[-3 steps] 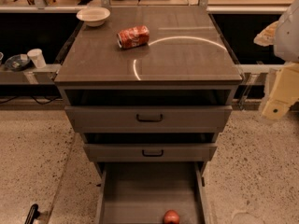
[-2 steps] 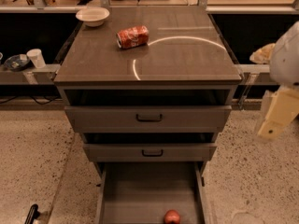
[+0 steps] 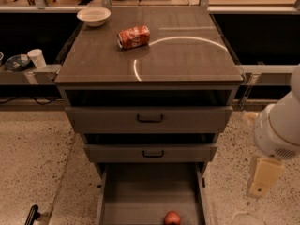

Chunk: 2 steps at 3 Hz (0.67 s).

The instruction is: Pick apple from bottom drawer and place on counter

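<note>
Speckled floor [image 3: 37,149], cabinet [image 3: 150,121]: pick not yet begun.
Apple [image 3: 172,217] is seen lying untouched in the open bottom drawer [image 3: 140,191]; nothing is yet placed on the counter [image 3: 187,64]. Gripper [image 3: 262,178] hangs beside the cabinet, right; it is open and empty.

Crushed red can [image 3: 133,36], white bowl [image 3: 93,16]
</note>
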Available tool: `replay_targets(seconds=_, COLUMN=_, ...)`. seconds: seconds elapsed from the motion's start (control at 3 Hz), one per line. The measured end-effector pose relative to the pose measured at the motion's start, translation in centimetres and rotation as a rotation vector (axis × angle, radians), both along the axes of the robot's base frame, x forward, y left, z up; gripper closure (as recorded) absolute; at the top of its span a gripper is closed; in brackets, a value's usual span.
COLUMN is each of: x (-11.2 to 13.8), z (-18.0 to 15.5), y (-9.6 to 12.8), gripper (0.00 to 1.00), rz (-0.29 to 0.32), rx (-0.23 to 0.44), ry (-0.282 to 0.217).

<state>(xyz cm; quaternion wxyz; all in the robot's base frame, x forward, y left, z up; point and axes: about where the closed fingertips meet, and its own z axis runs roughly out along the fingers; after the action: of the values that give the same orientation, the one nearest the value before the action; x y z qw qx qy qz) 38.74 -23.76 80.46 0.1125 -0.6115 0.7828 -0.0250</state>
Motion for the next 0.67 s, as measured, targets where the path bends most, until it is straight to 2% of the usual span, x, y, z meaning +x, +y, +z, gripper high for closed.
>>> replay_targets(seconds=0.33, x=-1.7, z=-2.7, y=-0.4, gripper=0.00, rz=-0.001, rx=-0.017, ry=0.054)
replay_targets(seconds=0.67, x=-0.4, z=-2.6, y=-0.3, gripper=0.00, rz=0.027, rx=-0.046, ry=0.043)
